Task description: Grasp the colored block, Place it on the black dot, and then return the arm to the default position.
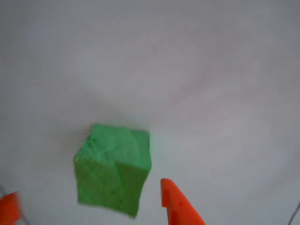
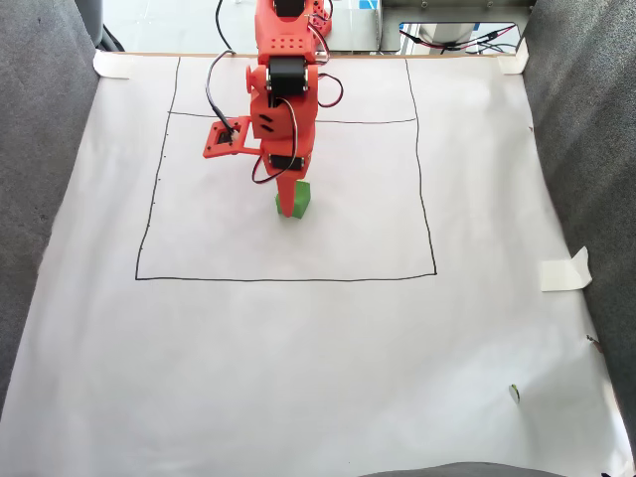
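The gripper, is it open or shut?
Open: the gripper has orange fingertips apart, either side of the green block.

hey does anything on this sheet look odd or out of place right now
Little stands out. The green block sits skewed to the drawn square, its surface rough and pitted. A strip of tape at the paper's right edge is curling up.

text: none legible | labels: none | numbers: none
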Controlling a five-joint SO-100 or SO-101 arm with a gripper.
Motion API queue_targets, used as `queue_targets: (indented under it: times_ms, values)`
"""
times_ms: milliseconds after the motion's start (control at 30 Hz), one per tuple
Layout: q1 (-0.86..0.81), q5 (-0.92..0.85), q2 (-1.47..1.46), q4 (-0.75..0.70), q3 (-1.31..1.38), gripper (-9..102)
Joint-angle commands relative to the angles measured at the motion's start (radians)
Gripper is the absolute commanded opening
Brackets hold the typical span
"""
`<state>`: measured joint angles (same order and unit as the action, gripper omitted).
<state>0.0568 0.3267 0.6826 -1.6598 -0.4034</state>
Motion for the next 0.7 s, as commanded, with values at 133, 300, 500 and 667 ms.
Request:
queue_targets:
  times_ms: [133,300,500,667]
  values:
    - [-0.015,-0.018,0.264,-0.012,-0.144,45]
    - [-0.025,-0.054,0.491,0.058,-0.419,44]
    - [-0.072,-0.158,0.9,0.261,-0.939,44]
    - [-0.1,-0.23,1.177,0.379,-1.243,43]
